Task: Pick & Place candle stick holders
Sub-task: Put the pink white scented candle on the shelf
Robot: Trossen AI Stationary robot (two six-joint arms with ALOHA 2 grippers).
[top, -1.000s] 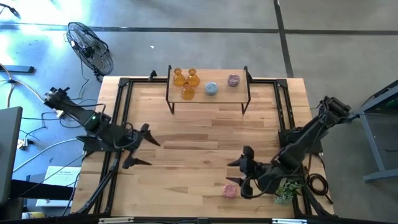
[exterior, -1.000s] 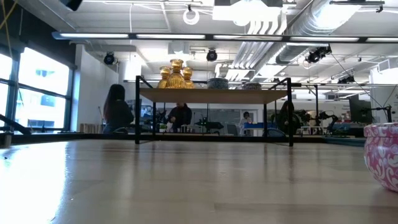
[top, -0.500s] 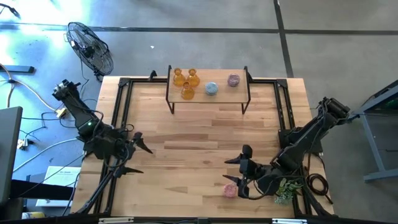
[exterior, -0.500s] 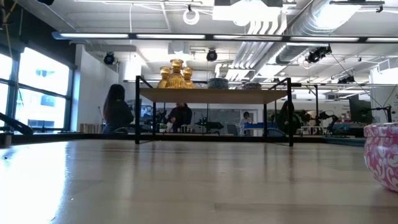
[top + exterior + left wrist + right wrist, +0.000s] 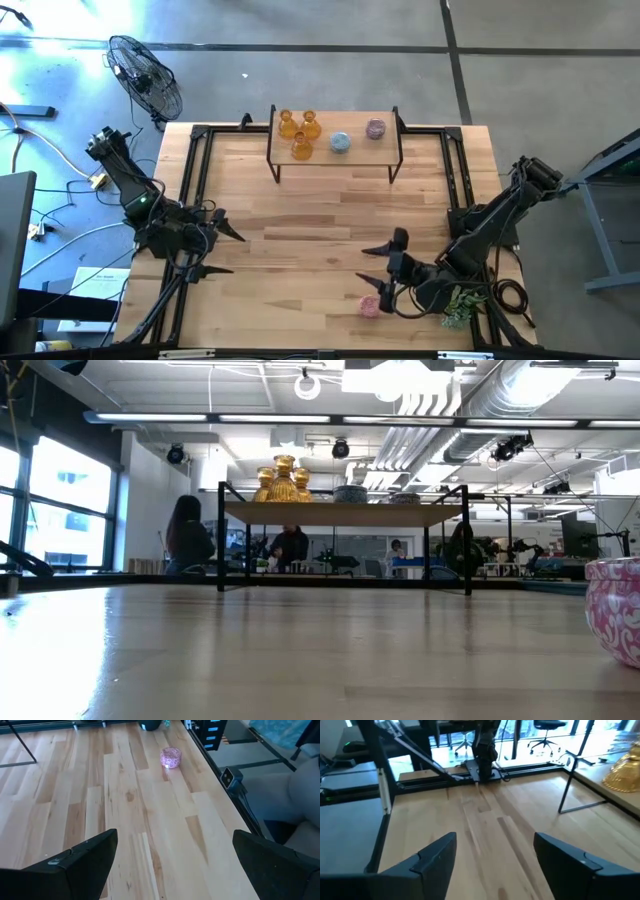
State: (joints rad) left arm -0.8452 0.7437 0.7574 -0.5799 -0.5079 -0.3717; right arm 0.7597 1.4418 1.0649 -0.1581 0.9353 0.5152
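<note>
Small raised wooden shelf (image 5: 336, 157) on black metal legs, at 12 o'clock on the light wood table (image 5: 300, 230): three amber-orange glass holders (image 5: 298, 132), one pale blue glass holder (image 5: 340, 143), one pink glass holder (image 5: 375, 128). Second pink patterned glass holder (image 5: 370, 306) on the table at 5 o'clock, just beside the right gripper (image 5: 377, 266), fingers spread, empty. Left gripper (image 5: 224, 250) at 9 o'clock, fingers apart, empty.

Both grippers' fingers (image 5: 222, 250) (image 5: 378, 264) (spread) apart
</note>
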